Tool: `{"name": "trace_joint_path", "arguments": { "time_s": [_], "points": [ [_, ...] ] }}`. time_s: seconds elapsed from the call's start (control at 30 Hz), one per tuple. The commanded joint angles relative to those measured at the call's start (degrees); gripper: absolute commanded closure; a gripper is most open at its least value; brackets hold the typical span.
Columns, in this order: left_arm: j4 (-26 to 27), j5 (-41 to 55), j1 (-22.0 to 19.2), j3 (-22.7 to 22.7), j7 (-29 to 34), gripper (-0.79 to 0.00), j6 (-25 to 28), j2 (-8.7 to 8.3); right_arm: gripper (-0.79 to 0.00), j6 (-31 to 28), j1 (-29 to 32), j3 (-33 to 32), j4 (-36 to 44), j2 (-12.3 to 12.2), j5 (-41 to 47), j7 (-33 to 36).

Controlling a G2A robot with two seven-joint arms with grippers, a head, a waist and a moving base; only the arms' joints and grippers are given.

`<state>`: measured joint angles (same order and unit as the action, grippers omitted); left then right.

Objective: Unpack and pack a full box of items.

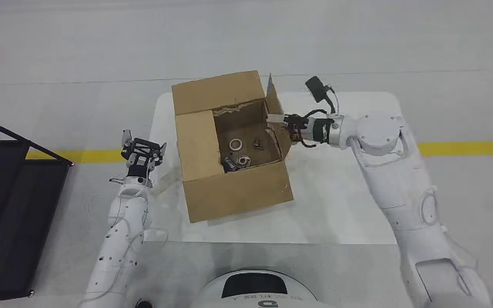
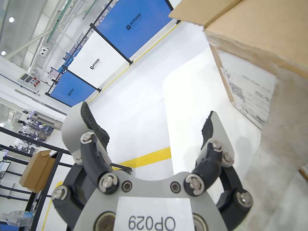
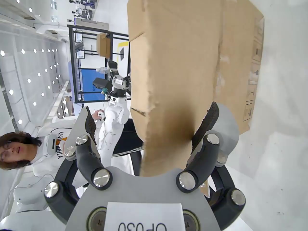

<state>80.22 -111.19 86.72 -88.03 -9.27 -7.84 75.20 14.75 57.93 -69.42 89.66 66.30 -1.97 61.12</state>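
An open cardboard box (image 1: 231, 146) stands on the white table (image 1: 347, 208). Inside lie a white tape roll (image 1: 237, 144) and a few small dark items (image 1: 258, 142). My right gripper (image 1: 286, 127) is at the box's right side, open, with the upright right flap (image 3: 175, 49) between its fingers. One pad (image 3: 209, 118) lies against the flap and the other stands apart from it. My left gripper (image 1: 142, 146) is off the box's left side, open (image 2: 148, 111) and holding nothing. The box's side with a white label (image 2: 247, 92) is close beside it.
A black rack (image 1: 23, 200) stands on the floor left of the table. A yellow floor line (image 1: 454, 147) runs under the table. The box's other flaps are folded outward at the back and front, and inward at the left. White tabletop stretches right of the box.
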Motion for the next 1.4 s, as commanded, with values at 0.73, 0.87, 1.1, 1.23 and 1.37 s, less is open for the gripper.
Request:
{"name": "trace_joint_path", "arguments": {
  "time_s": [0.73,0.87,1.1,1.23,1.37],
  "points": [
    [1.40,-1.50,-1.67,3.77,1.62,-0.785,-0.95,0.42,-0.785,1.43,-9.41,6.95,-16.22,1.61,0.70,-3.05],
    [1.24,-3.14,-3.24,5.44,2.42,-0.785,-0.71,0.58,-0.785,-0.97,-5.53,-1.22,-12.46,-0.20,4.50,-1.73],
    [1.32,-5.94,-5.66,8.46,4.06,-0.785,0.03,0.89,-0.785,-0.73,4.30,-15.53,-2.78,-3.12,6.64,-2.09],
    [1.65,-7.86,-7.12,10.36,5.20,-0.785,0.59,1.10,-0.785,-0.83,9.82,-21.99,1.07,-4.22,8.27,-1.05],
    [2.24,-9.22,-8.49,12.14,6.16,-0.785,0.91,1.35,-0.785,-0.91,11.12,-23.27,1.84,-4.48,8.05,-0.76]
  ]
}}
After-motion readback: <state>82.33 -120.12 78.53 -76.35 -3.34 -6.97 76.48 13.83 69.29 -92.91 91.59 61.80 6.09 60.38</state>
